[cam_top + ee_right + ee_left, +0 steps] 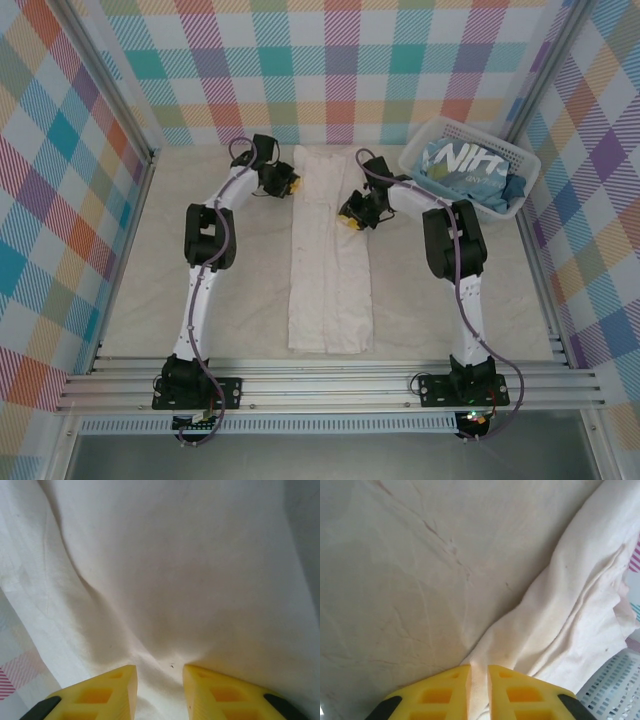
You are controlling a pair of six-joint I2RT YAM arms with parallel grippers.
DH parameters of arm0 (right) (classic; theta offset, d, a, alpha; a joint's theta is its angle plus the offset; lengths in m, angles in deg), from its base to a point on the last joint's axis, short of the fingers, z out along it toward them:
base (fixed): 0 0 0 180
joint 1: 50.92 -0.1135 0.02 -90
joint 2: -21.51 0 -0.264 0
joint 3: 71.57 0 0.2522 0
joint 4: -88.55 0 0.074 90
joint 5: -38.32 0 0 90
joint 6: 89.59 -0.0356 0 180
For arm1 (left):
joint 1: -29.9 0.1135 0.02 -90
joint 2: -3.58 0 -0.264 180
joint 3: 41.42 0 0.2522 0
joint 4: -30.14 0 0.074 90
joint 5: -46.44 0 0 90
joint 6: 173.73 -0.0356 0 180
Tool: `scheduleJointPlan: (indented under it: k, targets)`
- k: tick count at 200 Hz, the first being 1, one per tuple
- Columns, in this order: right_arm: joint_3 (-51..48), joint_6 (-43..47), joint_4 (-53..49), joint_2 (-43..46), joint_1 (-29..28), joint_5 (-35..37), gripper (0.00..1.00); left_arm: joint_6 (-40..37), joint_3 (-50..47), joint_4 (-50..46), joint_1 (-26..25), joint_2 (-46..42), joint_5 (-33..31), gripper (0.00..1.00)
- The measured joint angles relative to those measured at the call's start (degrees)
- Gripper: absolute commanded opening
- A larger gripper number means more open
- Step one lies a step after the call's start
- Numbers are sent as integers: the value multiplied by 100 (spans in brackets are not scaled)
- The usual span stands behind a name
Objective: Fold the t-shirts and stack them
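The cream-white t-shirt (328,290) lies as a long narrow strip down the middle of the table. My left gripper (288,184) is at the strip's far left edge. In the left wrist view its yellow fingers (479,667) stand nearly together with the shirt's edge (570,605) loose between them as they open. My right gripper (350,218) is at the strip's right edge, a little nearer. There its fingers (160,667) are apart just over the same cloth (175,580). The light blue t-shirt (470,168) with white lettering lies crumpled in the basket.
A white slatted basket (505,208) stands at the back right corner, and its wall (615,685) is close to the shirt's far end. A cream cover (240,290) lies over the table. Metal posts and checked walls close in three sides.
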State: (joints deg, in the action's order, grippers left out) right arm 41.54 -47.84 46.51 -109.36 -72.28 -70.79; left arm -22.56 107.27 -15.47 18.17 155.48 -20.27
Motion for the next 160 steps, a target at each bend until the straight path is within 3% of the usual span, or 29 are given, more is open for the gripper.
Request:
scheduleJointPlan:
  k: [53, 80, 119, 160]
  targets:
    - [190, 42, -282, -20, 31, 199, 33, -339, -133, -660, 50, -337, -459, 27]
    - [0, 160, -365, 262, 31, 459, 33, -538, -1674, -763, 59, -1641, -627, 27]
    - [-988, 212, -216, 1512, 35, 503, 33, -758, -3762, -638, -76, -3595, -356, 26]
    - [-1954, 151, 76, 2081, -166, 304, 33, -743, -5460, -369, -680, -4371, 42, 26]
